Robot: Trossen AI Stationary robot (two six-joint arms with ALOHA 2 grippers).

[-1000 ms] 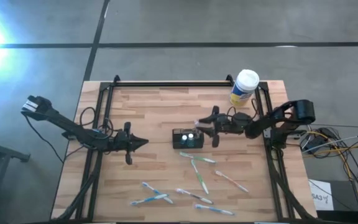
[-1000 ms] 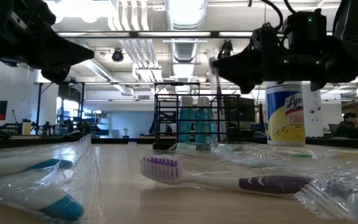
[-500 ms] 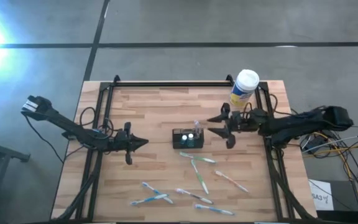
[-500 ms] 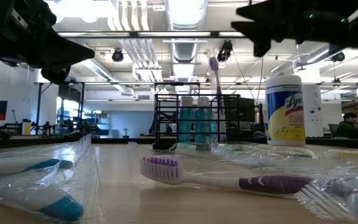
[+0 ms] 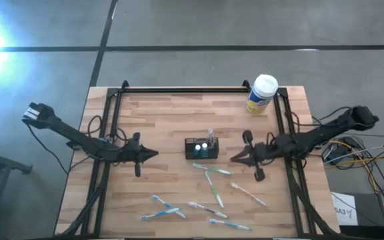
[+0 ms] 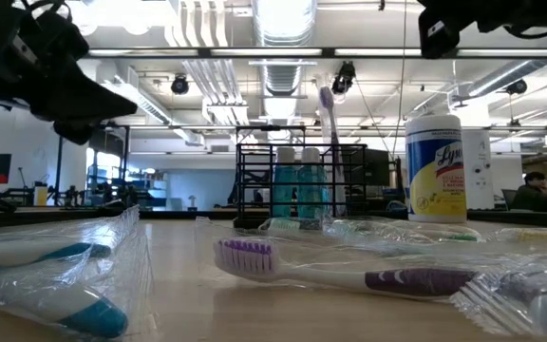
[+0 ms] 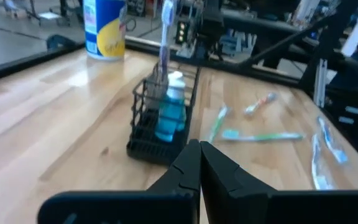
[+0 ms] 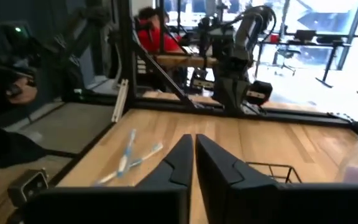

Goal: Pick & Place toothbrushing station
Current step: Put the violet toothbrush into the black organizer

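The toothbrushing station [image 5: 201, 149] is a small black wire holder standing mid-table on its base. It holds two blue bottles and an upright toothbrush [image 6: 329, 114]. It also shows in the left wrist view [image 7: 160, 118]. My left gripper [image 5: 153, 154] hovers shut to the station's left, pointing at it. My right gripper [image 5: 234, 159] hovers shut to the station's right and a little nearer the front edge, also pointing toward it. Neither gripper touches anything.
A yellow white-capped canister [image 5: 262, 94] stands at the far right corner. Several toothbrushes, some in clear wrappers [image 5: 212, 183], lie between the station and the near edge. Black frame rails [image 5: 179, 90] run along the table's far, left and right sides.
My right gripper has let go of the toothbrush standing in the station and drawn back toward the table's right edge, then toward the near edge, rising. Its fingers stood open midway and have since shut. The toothbrush stays upright in the station.
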